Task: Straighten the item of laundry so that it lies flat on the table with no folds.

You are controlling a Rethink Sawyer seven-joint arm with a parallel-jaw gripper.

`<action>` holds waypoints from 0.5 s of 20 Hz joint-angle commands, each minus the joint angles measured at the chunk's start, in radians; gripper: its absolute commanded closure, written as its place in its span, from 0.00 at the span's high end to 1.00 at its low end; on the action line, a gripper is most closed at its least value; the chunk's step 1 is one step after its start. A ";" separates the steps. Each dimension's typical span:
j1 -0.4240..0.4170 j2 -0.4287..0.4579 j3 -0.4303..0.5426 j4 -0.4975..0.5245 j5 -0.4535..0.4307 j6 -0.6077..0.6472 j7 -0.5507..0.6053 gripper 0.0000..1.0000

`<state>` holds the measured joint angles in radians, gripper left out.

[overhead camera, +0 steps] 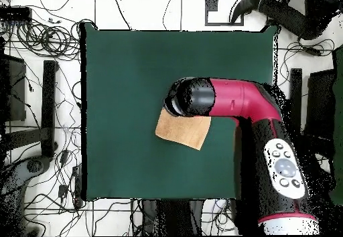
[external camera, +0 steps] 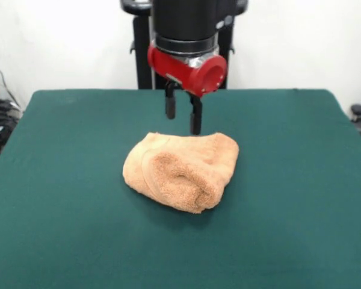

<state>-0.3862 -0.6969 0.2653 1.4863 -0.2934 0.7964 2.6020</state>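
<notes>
The peach towel lies bunched and folded over itself near the middle of the green desk. At its 12 o'clock edge the end effector hangs, fingers parted, holding nothing.

I note a plain white wall behind the work area. The pale floor carries tangled black cables and dark equipment stands.

A: The towel?
B: Plain peach-orange, fuzzy, no pattern showing.
A: And the table?
B: Solid dark green. The arm is red and black, with black fingers.
</notes>
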 commanded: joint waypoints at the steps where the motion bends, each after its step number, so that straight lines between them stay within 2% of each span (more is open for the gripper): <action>1: -0.051 0.125 0.253 -0.047 -0.089 0.097 -0.566 1.00; 6: -0.088 0.154 0.340 -0.067 -0.127 0.096 -0.759 1.00; 10: -0.102 0.165 0.364 -0.065 -0.133 0.086 -0.814 1.00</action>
<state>-0.4967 -0.6257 0.4459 1.4163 -0.3834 0.7970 2.1906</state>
